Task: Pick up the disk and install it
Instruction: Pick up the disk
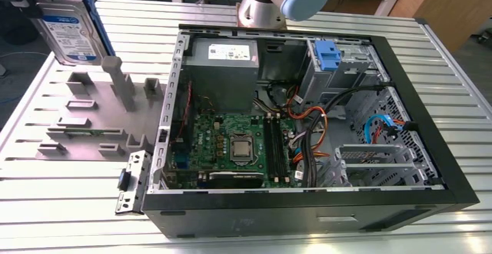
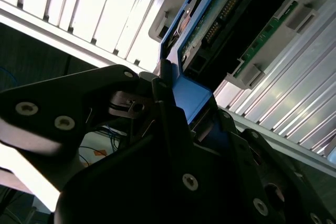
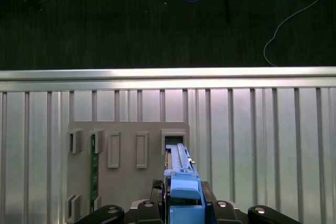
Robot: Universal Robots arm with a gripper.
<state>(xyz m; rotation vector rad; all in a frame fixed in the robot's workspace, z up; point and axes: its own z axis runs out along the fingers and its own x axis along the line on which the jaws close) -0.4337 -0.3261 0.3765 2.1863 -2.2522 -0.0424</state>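
- Ribbed metal table (image 1: 61, 208) bears an open computer case (image 1: 307, 208), nearest the exterior camera.
- Deeper inside, a blue bracket (image 1: 326, 55) sits on the drive cage at the case's far end.
- A grey fixture plate (image 1: 103, 113) lies on the exterior view's left.
- Beyond it, the gripper (image 3: 185, 205) holds the disk (image 1: 71, 29) upright above the plate, fingers (image 2: 164, 103) pinching its blue rail.
- Pick-up looks done. Installing, I judge, calls for lining the rails up with the cage.

Lab, alu bench (image 1: 61, 208), robot arm (image 1: 269, 3), open PC (image 1: 307, 208)
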